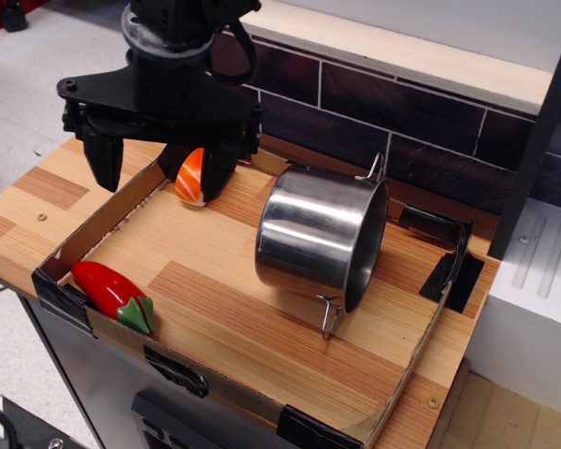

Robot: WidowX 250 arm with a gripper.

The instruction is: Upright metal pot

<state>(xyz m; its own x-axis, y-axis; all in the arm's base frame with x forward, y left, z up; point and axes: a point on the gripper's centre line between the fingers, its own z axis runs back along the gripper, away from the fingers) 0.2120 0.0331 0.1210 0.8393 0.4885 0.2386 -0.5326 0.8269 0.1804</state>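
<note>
Closest to where I stand is the front wall of the cardboard tray, patched with black tape, and just behind its left corner a red toy pepper with a green stem lies flat on the wooden board. It sits below and a little toward me from the gripper, well clear of the work.

The gripper hangs over the back left corner of the tray with its black fingers spread wide and nothing gripped between them. Tucked just behind its right finger is an orange and white toy, partly hidden, so I cannot say exactly what it is.

The metal pot lies on its side to the right of the gripper and somewhat nearer me, apart from it. Its mouth faces right, toward the far end of the tray, and its closed bottom points back at the gripper. One wire handle rests by the board, the other sticks up near the rim.

To my eye the uprighting has not begun. The wide jaws suit a grab at the rim or wall, but the arm would have to cross over first, and polished steel could slip or roll when nudged.
</note>
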